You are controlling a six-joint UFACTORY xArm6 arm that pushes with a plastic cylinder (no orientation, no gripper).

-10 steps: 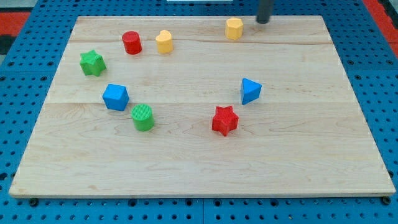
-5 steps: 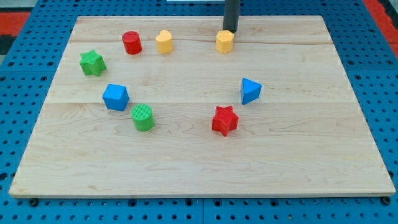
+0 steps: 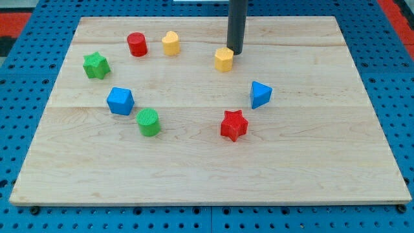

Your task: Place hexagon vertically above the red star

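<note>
Overall, a pale wooden board (image 3: pixel 213 162) lies on a blue pegboard table (image 3: pixel 26 116), seen from above and slightly in front. Going from the view's left to its right: a green star (image 3: pixel 96 65) sits near the board's left edge, at about ten o'clock from the board's centre. Just below and to its right is a blue block (image 3: pixel 120 101), faceted, its exact shape hard to tell, and close at its five o'clock stands a green ribbed cylinder (image 3: pixel 149 122). Near the top edge, a red cylinder (image 3: pixel 136 44) and a rounded yellow block (image 3: pixel 171 43) stand side by side, slightly apart. Further right is the yellow hexagon (image 3: pixel 224 59), in the upper middle of the board. My tip (image 3: pixel 234 52), the lower end of a straight dark rod with no jaws to open or close, is right against the hexagon at its one o'clock. The red star (image 3: pixel 234 125) lies well below, at about six o'clock from the hexagon, a touch to the right. A blue triangular block (image 3: pixel 260 94) sits at the star's one o'clock, apart from it.
</note>
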